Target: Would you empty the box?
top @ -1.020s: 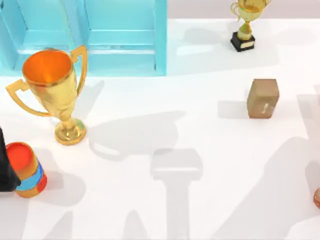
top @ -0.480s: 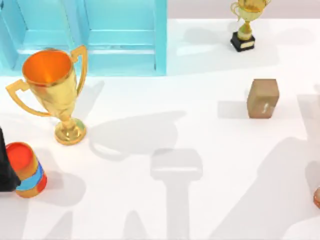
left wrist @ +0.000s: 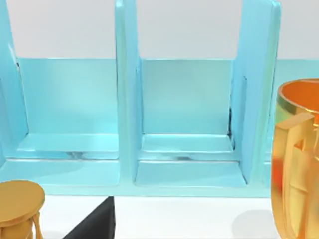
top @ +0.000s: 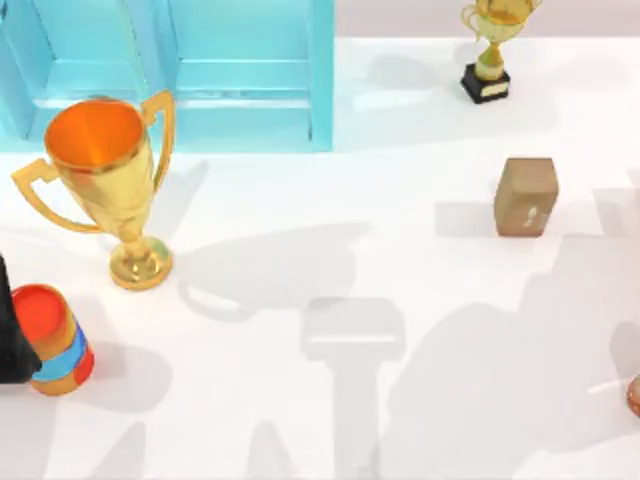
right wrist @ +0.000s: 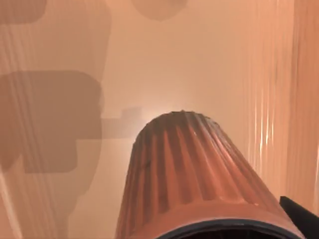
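A white tabletop (top: 300,400) seen from above. At eleven o'clock stands a pale blue box (top: 180,75) with upright dividers; the left wrist view looks straight into its compartments (left wrist: 187,114), and the ones on show hold nothing. In front of it, at about nine o'clock, a large gold trophy (top: 105,185) stands upright. At eight o'clock a red and orange can (top: 52,340) with a blue band leans against a dark shape at the edge, probably the left arm; how its hand stands cannot be told. A small trophy (top: 490,50) on a black base sits at one o'clock, a brown block (top: 526,196) at two o'clock.

At four o'clock, on the very edge, a sliver of a ribbed, terracotta-coloured cup (top: 634,396) shows. The right wrist view has that cup (right wrist: 189,179) close beneath the camera, so the right hand seems closed around it, though this is uncertain.

The cup looks rigid and light; its ribs should give grip. A hold across the sides near the rim seems best.
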`<state>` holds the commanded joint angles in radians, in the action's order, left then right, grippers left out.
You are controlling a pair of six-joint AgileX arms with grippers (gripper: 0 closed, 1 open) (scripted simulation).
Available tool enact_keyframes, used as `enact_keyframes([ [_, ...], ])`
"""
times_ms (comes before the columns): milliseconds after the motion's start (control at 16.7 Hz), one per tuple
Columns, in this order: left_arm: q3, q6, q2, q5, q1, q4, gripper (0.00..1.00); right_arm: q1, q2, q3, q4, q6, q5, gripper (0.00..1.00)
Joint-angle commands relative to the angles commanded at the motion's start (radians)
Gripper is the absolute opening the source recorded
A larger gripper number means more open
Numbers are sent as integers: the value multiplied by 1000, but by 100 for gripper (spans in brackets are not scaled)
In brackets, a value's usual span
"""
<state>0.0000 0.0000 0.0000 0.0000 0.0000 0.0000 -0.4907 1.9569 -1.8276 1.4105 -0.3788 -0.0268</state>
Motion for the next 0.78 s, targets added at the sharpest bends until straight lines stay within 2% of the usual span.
enact_keyframes([
  [360, 0, 0, 0, 0, 0, 0, 100, 26, 84, -184, 132, -30, 27, 0],
  [780, 0, 0, 0, 0, 0, 0, 100, 41, 91, -192, 129, -20, 30, 0],
])
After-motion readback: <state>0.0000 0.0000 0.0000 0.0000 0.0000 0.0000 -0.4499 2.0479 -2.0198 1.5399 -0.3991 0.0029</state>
